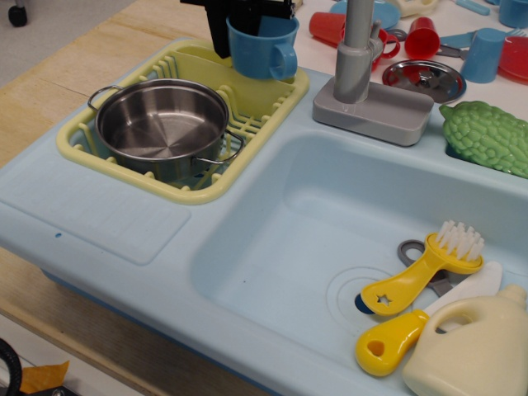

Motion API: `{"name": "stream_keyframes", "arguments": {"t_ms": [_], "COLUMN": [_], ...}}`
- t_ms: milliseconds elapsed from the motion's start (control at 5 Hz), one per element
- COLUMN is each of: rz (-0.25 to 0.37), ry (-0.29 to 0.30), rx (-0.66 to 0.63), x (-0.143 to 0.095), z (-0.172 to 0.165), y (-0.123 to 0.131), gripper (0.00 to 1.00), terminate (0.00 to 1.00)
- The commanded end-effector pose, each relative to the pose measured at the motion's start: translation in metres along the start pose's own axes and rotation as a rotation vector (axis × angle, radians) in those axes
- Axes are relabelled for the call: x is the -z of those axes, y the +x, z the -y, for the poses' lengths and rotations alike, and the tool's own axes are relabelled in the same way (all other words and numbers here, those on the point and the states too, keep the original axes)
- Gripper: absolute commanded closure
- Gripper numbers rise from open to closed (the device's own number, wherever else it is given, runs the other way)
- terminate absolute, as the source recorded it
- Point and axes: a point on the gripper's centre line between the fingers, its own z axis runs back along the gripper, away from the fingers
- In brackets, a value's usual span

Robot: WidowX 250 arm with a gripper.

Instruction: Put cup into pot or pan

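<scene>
Gripper straddling cup rim, closure unclear; weak pinch risks dropping short of pot below-left.

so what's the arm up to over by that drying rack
The gripper is down at the blue cup, which stands at the back of the yellow rack. Its jaws straddle the cup's left rim, one outside and one over the mouth, but a firm grip can't be confirmed. The steel pot sits empty in the rack beside it, so the cup isn't in the pot yet.
</scene>
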Motion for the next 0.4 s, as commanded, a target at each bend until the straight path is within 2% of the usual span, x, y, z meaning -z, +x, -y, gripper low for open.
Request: {"name": "stream_keyframes", "arguments": {"t_ms": [0,200], "rz": [0.102,0.062], "ry": [0.071,0.074], "rx": [-0.111,-0.178], "x": [-0.050,-0.054], "z": [-0.016,-0.028], "y": [-0.041,-0.061], "gripper": [1.00,1.00], "terminate": [0.00,0.00]}}
